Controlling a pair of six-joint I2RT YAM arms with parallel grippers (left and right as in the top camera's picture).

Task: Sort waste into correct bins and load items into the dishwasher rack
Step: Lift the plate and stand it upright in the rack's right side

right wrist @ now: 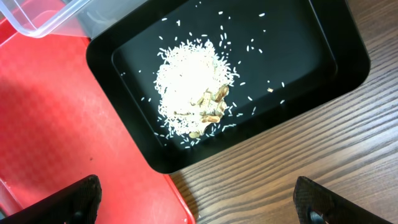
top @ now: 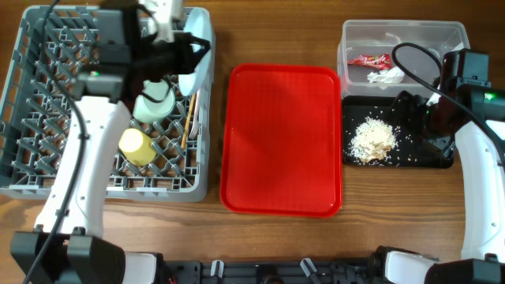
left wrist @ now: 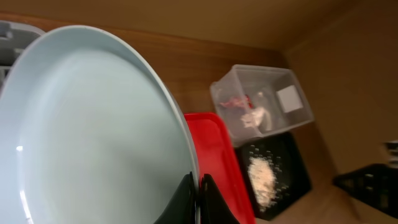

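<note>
My left gripper [top: 188,54] is over the back right of the grey-blue dishwasher rack [top: 31,102] and is shut on the rim of the white round plate [top: 199,31], held on edge. In the left wrist view, the jaws [left wrist: 198,198] pinch that rim [left wrist: 93,124]. A pale mint bowl [top: 154,102], a yellow cup [top: 136,146] and chopsticks [top: 187,118] lie in the rack. My right gripper [top: 406,110] is open and empty [right wrist: 196,202] above the black tray [right wrist: 311,68], which holds the rice scraps [right wrist: 193,87]. The clear tub [top: 402,35] holds the red wrapper [top: 369,60] and the tissue [top: 387,76].
The flat red serving tray [top: 280,138] lies between the rack and the bins, with nothing on it. Its right edge touches the black tray [top: 434,158]. The table's wooden surface [right wrist: 298,168] shows in front of the black tray.
</note>
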